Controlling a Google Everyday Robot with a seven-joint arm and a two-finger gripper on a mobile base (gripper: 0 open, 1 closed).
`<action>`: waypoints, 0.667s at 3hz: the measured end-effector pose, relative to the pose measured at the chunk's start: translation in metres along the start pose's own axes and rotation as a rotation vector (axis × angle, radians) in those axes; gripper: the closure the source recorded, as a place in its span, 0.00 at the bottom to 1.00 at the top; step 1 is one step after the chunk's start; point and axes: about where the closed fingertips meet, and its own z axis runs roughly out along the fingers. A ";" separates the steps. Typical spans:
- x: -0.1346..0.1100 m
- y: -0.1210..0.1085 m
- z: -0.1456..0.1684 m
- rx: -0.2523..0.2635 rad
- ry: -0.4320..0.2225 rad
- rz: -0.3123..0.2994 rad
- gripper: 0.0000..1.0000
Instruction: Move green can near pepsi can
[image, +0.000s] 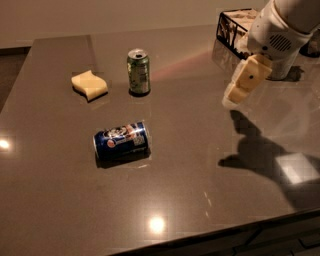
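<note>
— Progress?
— Nothing grasped yet. The green can (138, 72) stands at twelve o'clock of the toppled pepsi can (121, 141), apart. My gripper (234, 95) hovers at its three o'clock, fingers spread.

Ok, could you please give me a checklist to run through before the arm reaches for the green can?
1. Green can upright and graspable: ok, it stands alone toward the back of the table.
2. Pepsi can located: ok, it lies on its side in front of the green can.
3. Gripper at the green can: not ok, it hangs far to the right, above the table.
4. Route from gripper to green can: ok, nothing stands between them.
5. Sponge out of the way: ok, left of the green can, apart from it.
6. Set-down room beside the pepsi can: ok.
</note>
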 end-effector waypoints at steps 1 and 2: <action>-0.040 -0.019 0.029 0.003 -0.062 0.003 0.00; -0.076 -0.041 0.060 0.027 -0.112 0.031 0.00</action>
